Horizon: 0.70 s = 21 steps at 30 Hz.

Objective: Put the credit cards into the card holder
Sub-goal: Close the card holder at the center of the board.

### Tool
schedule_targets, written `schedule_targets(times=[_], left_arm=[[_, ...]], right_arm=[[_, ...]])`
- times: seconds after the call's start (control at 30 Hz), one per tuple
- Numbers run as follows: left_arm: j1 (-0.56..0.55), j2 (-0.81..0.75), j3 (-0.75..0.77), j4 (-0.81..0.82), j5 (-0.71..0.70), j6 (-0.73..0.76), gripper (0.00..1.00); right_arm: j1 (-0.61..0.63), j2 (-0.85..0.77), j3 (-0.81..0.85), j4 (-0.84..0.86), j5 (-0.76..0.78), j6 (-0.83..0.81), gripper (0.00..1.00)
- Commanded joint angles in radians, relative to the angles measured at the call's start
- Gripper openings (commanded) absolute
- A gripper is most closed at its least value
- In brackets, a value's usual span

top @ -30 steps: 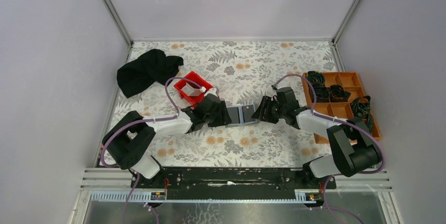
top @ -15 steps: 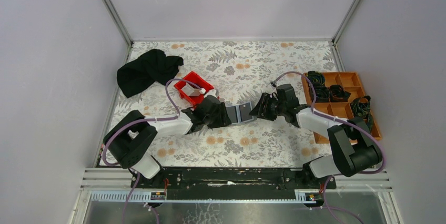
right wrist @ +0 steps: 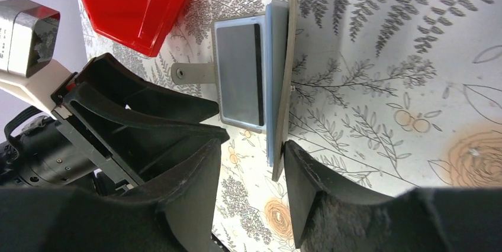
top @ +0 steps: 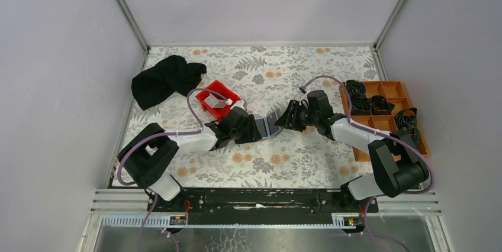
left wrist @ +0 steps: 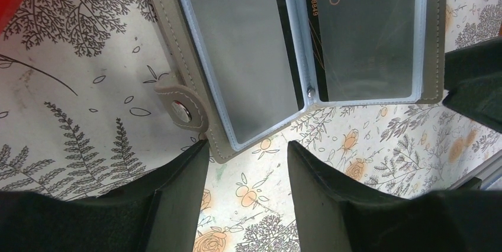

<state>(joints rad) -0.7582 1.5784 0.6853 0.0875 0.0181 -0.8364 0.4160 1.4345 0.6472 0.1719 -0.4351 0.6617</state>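
pushing card holder's [right wrist: 240, 74] raised flap over slowly with half-open, empty right tool [right wrist: 253, 145]; left tool [left wrist: 245, 148] parted, empty too.

Lab-style robot test booth: plain white walls [top: 254, 3], aluminium frame [top: 124, 9], floral-print tabletop [top: 284, 68], arm mounting rail [top: 260, 196].

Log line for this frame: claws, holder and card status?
left claw: open, tips at card holder snap-tab edge | right claw: open, astride upright flap | VIP card: sleeved inside | phase: holder half folded
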Motion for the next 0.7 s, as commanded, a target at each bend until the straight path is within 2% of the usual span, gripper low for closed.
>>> schedule_targets(times=[0.0,0.5,0.67], left_arm=[[0.003,0.022,0.002,0.035,0.001,-0.009,0.59],[0.003,0.030,0.002,0.053,0.003,-0.024,0.59],[0.002,-0.015,0.001,0.014,-0.019,-0.018,0.58]], right_arm=[[0.038,0.024,0.056,0.037,-0.024,0.007,0.50],[0.142,0.082,0.120,0.037,-0.004,0.007,0.50],[0.152,0.088,0.127,0.034,-0.004,0.008,0.50]])
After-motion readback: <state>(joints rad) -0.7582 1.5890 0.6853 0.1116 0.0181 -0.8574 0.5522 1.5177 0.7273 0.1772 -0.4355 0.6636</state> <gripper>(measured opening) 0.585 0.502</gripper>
